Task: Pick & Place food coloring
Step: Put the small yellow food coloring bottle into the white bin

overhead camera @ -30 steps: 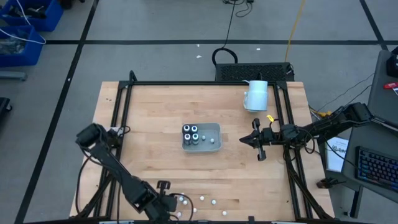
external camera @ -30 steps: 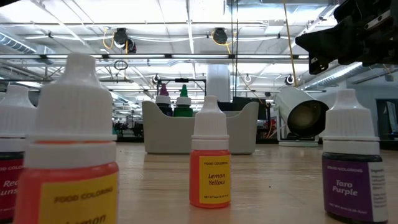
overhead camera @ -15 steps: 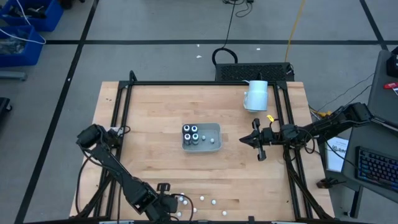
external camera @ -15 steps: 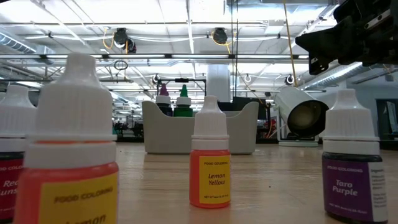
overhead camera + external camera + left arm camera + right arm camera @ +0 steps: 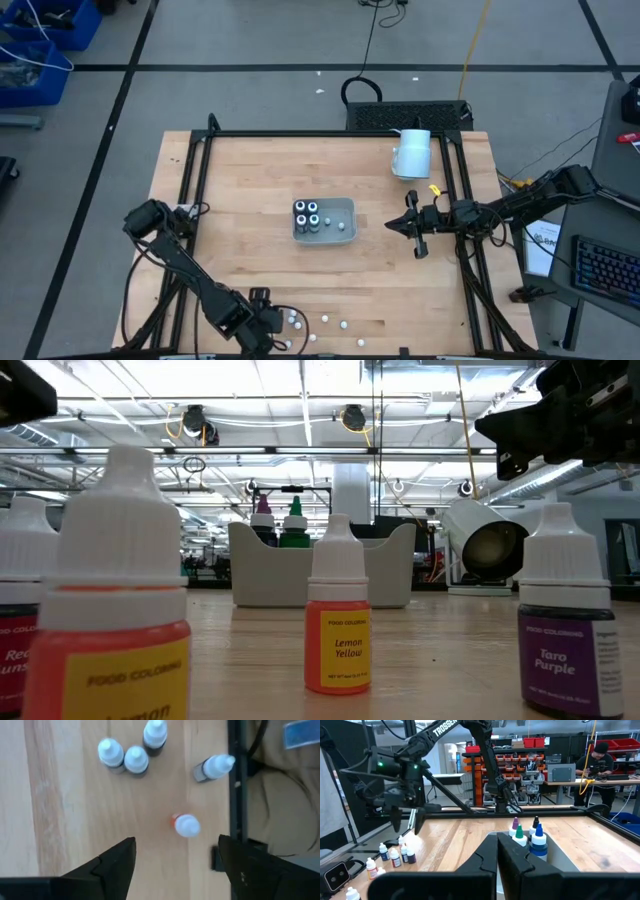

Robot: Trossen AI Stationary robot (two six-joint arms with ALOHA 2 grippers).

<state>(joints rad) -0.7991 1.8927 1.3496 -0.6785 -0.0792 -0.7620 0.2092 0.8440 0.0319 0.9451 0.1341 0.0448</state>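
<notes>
- High view: the food coloring bottles [image 5: 318,324] show as tiny white-capped dots scattered along the near edge of the wooden worktop [image 5: 240,210]. The left gripper [image 5: 268,310] hangs just beside them, its fingers released and holding nothing. A pale grey tray [image 5: 343,208] sits near the middle of the worktop with four dark bottles standing in a square at one end and two more white caps apart from them. A white cylinder [image 5: 412,152] rests at the far right corner. The right gripper [image 5: 414,228] waits to the right of the tray, fingers clenched.
- Low view: close up, the bottles are small droppers with white conical caps. One orange bottle reads "Lemon Yellow" [image 5: 337,622], a dark one at the right reads "Taro Purple" [image 5: 567,628], and a large orange one fills the left foreground. Behind them the tray holds bottles with purple and green tips above its rim.
- Left wrist view: the open fingers [image 5: 117,865] frame an orange-bodied bottle [image 5: 184,824] standing on the wood, untouched. Three bottles cluster farther off, and a dark one stands upright near the frame rail.
- Right wrist view: the pressed-together fingers [image 5: 496,857] point at the tray, where purple, green, black and blue tips stand. A person stands in the room beyond.
</notes>
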